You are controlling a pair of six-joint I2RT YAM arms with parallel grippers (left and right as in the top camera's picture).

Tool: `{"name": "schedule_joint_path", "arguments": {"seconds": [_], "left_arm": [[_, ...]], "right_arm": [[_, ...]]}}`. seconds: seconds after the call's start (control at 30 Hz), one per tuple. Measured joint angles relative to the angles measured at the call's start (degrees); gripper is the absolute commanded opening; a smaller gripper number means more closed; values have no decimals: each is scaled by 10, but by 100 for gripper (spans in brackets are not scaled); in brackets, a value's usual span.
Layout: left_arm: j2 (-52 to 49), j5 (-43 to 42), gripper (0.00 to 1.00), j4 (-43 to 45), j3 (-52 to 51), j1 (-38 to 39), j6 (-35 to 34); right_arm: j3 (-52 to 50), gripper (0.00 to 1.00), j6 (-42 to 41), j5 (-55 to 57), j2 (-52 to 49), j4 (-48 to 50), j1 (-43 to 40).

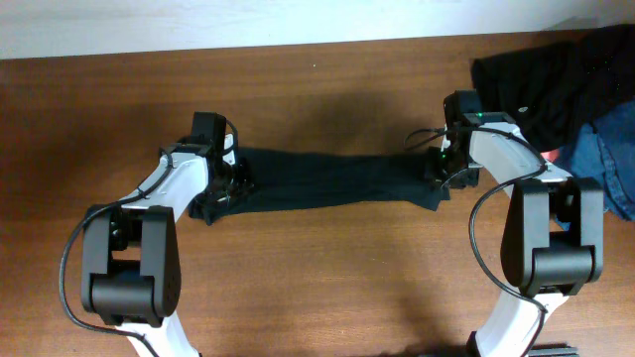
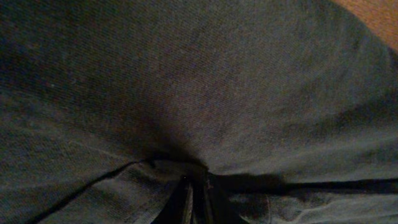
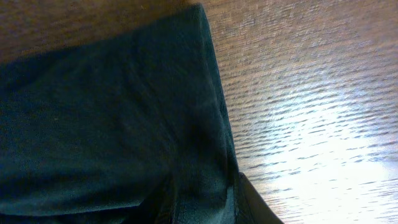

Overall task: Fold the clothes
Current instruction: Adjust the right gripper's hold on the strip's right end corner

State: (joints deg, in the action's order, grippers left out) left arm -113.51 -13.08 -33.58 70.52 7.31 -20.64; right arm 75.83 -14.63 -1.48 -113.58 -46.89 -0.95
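The clothes are a black T-shirt (image 1: pixel 327 183), gathered into a long narrow band across the middle of the wooden table (image 1: pixel 317 89). My left gripper (image 1: pixel 230 183) is at the band's left end. In the left wrist view the dark fabric (image 2: pixel 186 81) fills the frame and puckers into my shut left gripper (image 2: pixel 198 186). My right gripper (image 1: pixel 442 174) is at the band's right end. In the right wrist view the shirt's edge (image 3: pixel 112 112) runs down between the fingers of my right gripper (image 3: pixel 199 205). One finger (image 3: pixel 258 202) lies just outside the hem. How tightly they close is hidden.
A heap of other clothing lies at the back right: a black garment (image 1: pixel 556 69) and blue denim (image 1: pixel 610 159), close behind my right arm. Bare wood (image 3: pixel 311 93) lies right of the shirt's edge. The table's far edge meets a white wall.
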Motion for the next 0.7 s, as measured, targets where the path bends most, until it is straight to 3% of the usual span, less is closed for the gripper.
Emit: {"name": "schedule_joint_path", "arguments": {"seconds": [0.13, 0.27, 0.7], "left_arm": [[0, 0, 8, 0, 0, 0, 0], [0, 0, 9, 0, 0, 0, 0], [0, 0, 9, 0, 0, 0, 0]], "right_arm": [[-4, 22, -11, -4, 0, 3, 0], [-4, 4, -14, -8, 0, 5, 0], [-4, 4, -19, -10, 0, -1, 0]]}}
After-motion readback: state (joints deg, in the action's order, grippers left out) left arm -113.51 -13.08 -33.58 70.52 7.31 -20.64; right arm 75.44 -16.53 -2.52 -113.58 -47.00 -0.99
